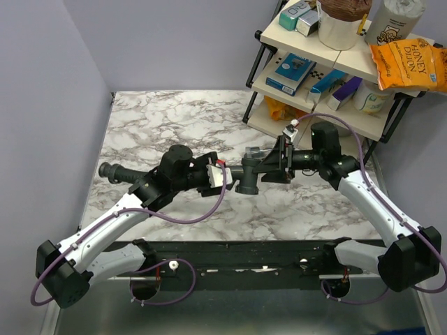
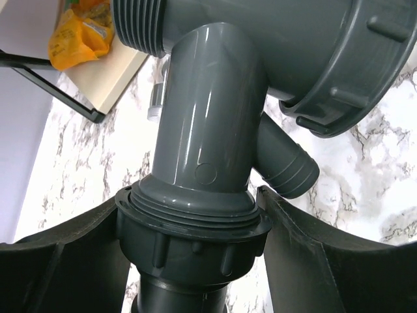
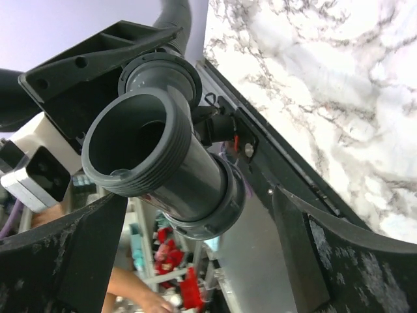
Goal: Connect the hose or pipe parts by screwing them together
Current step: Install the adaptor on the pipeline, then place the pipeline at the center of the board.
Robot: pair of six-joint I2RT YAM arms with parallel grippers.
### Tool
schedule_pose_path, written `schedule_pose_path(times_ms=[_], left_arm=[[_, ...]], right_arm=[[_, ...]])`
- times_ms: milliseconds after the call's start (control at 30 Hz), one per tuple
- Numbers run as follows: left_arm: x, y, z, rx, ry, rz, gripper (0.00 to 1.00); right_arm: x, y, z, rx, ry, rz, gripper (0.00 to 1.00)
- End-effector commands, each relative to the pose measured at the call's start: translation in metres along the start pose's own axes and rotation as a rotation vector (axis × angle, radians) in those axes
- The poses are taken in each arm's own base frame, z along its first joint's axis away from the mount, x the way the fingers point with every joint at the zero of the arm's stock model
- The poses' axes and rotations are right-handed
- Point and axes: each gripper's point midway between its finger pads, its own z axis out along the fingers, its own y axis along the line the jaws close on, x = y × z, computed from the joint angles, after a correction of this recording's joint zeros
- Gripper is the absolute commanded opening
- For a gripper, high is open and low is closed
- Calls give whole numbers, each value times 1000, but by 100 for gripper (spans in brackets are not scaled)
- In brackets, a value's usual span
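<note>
My left gripper [image 1: 222, 178] is shut on the collar nut [image 2: 192, 238] at one end of the black ribbed hose [image 1: 112, 171]. Both fingers press the nut's sides. The hose trails off to the left over the marble table [image 1: 174, 125]. The dark Y-shaped fitting [image 1: 247, 179] sits in that nut, its stem [image 2: 208, 117] rising from the collar with a barbed side branch [image 2: 287, 169]. My right gripper [image 1: 276, 166] is open, its fingers [image 3: 313, 254] wide apart on either side of the fitting's threaded open end [image 3: 140, 147] and not touching it.
A shelf rack [image 1: 335, 77] with boxes and an orange snack bag [image 1: 408, 63] stands at the back right, close behind the right arm. Purple walls close in the left and back. A person's arm [image 3: 124, 287] shows low in the right wrist view.
</note>
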Motion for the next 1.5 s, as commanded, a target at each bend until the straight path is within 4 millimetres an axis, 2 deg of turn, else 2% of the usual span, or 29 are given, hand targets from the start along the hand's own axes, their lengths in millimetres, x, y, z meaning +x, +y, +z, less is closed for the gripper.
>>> schedule_pose_path(times_ms=[0,67,133,233,267,300,367,433,533,600,633,667,700,733,767,800,867,933,967,1000,1033,1133,1167,1267,1367,1400,1433,1467], left_arm=[[-28,-2,2,31,-102,78,0],[-27,5,4,10,-76,41,0],[-17,13,11,-18,-18,2,0],[-9,25,17,-76,17,-48,0],[-6,26,18,-92,27,-72,1],[4,26,23,-104,57,-97,13],[21,32,26,-139,128,-156,13],[43,30,34,-133,207,-264,14],[78,48,38,-202,326,-428,19],[98,78,35,-272,359,-529,20],[105,85,34,-293,378,-601,22],[111,95,34,-305,394,-641,27],[119,121,38,-339,409,-703,35],[127,121,37,-336,457,-798,35],[131,130,38,-346,470,-862,36],[139,151,46,-354,475,-921,41],[149,153,49,-346,516,-1045,48],[161,163,58,-339,516,-1121,72],[165,165,62,-345,509,-1193,80],[171,172,69,-336,494,-1250,95],[175,178,66,-327,480,-1307,99],[181,192,72,-350,439,-1375,99],[185,194,68,-356,429,-1404,99],[199,190,62,-345,432,-1462,99],[201,192,49,-310,460,-1409,99],[194,202,42,-295,441,-1373,99],[192,195,34,-259,475,-1361,99],[190,195,27,-209,486,-1240,99]], right_arm=[[-16,10,-11,38,-78,-164,100],[-24,9,-21,117,-128,-268,100],[-30,5,-28,182,-159,-337,100],[-40,-1,-38,265,-209,-400,100],[-46,-10,-43,328,-241,-400,100],[-49,-10,-46,350,-261,-415,100],[-59,-22,-57,450,-312,-434,100],[-65,-21,-67,491,-360,-464,100],[-69,-24,-79,541,-427,-496,100],[-71,-26,-84,556,-462,-511,100],[-70,-29,-85,564,-466,-510,100],[-67,-36,-85,577,-464,-502,100],[-66,-39,-85,581,-461,-501,100],[-65,-42,-85,588,-462,-500,100],[-61,-47,-82,582,-456,-497,100],[-60,-50,-81,578,-455,-497,100],[-57,-55,-78,573,-450,-487,100],[-52,-65,-75,580,-432,-477,100],[-52,-66,-73,572,-426,-478,100],[-48,-71,-70,575,-408,-474,100],[-48,-73,-69,574,-401,-475,100],[-47,-78,-66,575,-387,-466,100],[-46,-77,-65,570,-384,-466,100],[-48,-74,-64,559,-382,-471,100],[-49,-73,-61,550,-372,-467,100],[-49,-72,-60,546,-369,-465,100],[-49,-74,-59,547,-365,-458,100],[-49,-74,-57,542,-355,-455,100]])
